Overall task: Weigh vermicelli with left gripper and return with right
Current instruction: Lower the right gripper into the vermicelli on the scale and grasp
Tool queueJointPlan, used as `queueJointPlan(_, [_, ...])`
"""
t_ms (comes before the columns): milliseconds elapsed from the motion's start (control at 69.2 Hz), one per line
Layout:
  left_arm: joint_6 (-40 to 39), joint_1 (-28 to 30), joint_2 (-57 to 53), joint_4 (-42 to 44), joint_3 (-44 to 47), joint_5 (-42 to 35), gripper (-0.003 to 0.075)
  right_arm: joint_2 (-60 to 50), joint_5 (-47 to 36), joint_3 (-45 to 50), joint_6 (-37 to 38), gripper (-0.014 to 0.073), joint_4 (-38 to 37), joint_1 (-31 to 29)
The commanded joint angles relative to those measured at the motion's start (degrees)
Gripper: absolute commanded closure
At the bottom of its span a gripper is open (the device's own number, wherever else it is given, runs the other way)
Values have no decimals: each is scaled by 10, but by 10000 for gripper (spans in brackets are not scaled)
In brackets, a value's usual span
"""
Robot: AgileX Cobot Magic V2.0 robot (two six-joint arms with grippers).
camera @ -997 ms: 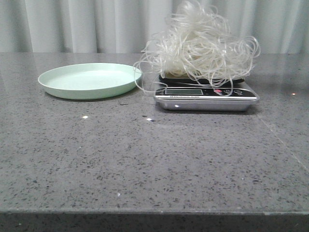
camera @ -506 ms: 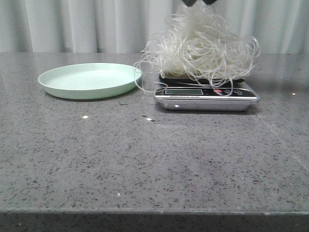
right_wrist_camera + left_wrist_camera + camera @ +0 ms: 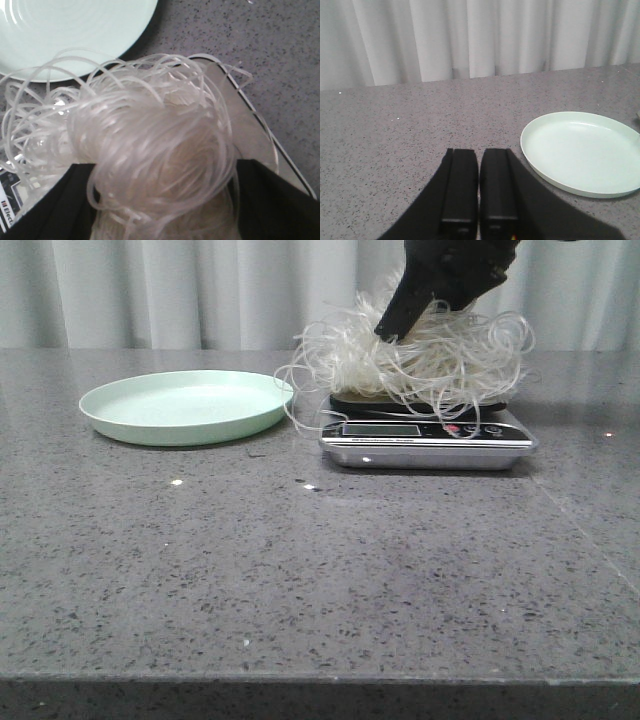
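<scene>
One plate (image 3: pixel 185 406), one scale (image 3: pixel 427 438), one vermicelli tangle (image 3: pixel 420 355).

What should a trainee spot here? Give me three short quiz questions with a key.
1. True or false: the vermicelli sits on the scale, not on the plate.
2. Which gripper has its jaws either side of the vermicelli? A) left gripper B) right gripper
3. Fill in: in the left wrist view, the left gripper's jaws are ____.

Key: 1 true; 2 B; 3 shut.
</scene>
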Motion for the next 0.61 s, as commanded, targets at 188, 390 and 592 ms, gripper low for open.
queueJointPlan(188, [-3,-5,-1,-3,-16,-37,584,-11,20,-11,-4,130,-9,-1])
queueJointPlan(390, [-3,-5,-1,-3,-16,-37,584,-11,31,-12,-4,401,-9,-1])
queueJointPlan(592, [-3,-5,-1,-3,-16,-37,584,-11,48,-24,-4,442,-9,-1])
